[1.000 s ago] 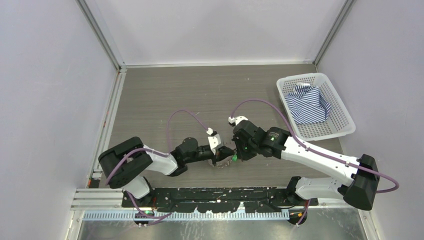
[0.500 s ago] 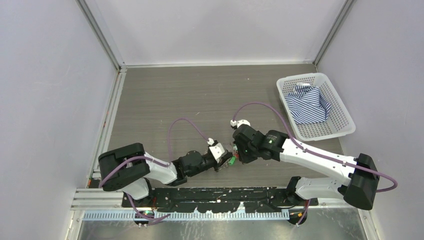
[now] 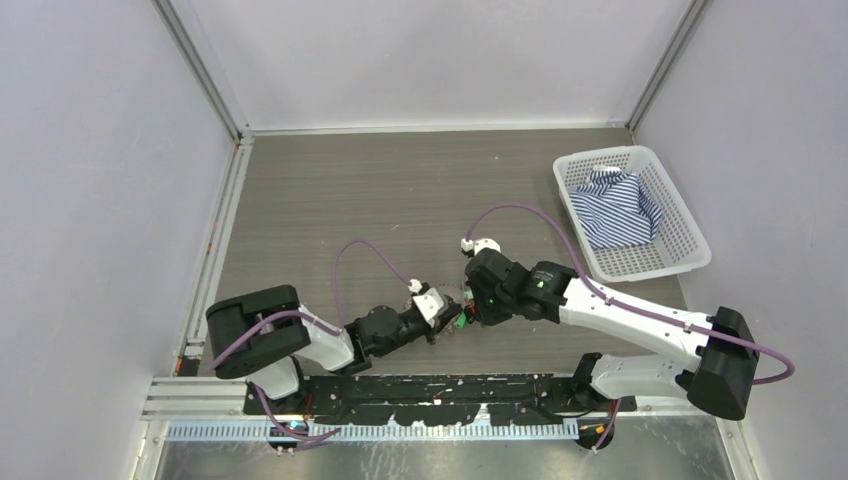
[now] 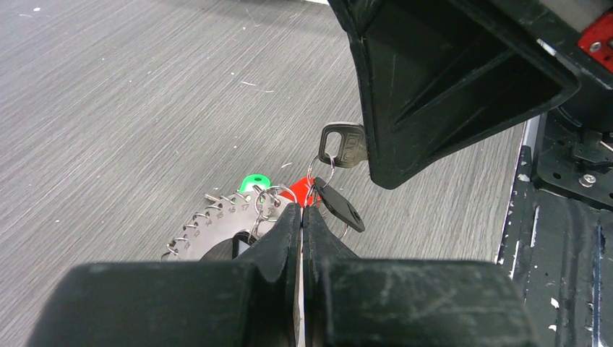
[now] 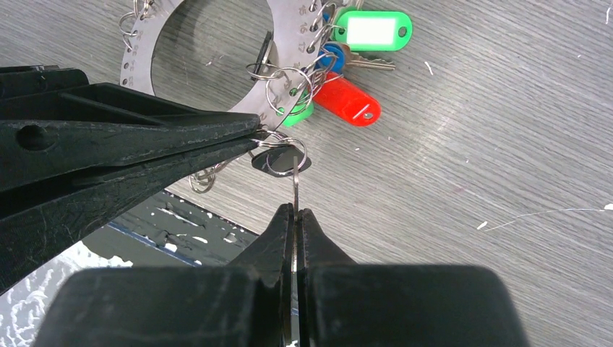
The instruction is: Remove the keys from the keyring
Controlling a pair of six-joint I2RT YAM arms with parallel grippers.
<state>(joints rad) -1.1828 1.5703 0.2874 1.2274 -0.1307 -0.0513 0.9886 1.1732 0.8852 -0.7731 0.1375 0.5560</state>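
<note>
Both grippers meet tip to tip, low over the near middle of the table. The keyring sits under and just beside them; it is a flat silver ring with small wire loops all round its rim, and whether it lies flat or is tipped up I cannot tell.

The left gripper has its fingers pressed together. A small ring comes out right at their tips, pinched there as far as the wrist views show, and it sits close against the keyring's rim.

The right gripper is likewise closed, clamped on a dark key. The key's head sticks out of the fingers; a wire loop runs through its hole and down toward the left fingertips, so the key is not yet off.

A second dark key hangs just beside the left fingertips, tilted.

The other keys and tags fan out from the keyring's rim on the side away from the left gripper:
- the green key tag is outermost;
- the blue key is just beside it, nearer the rim;
- the red key tag is next to that;
- a smaller green key tag touches the red one's inner end.

All of them sit on loops at the rim. Well apart, at the table's far right, stands a white basket holding a striped cloth.
</note>
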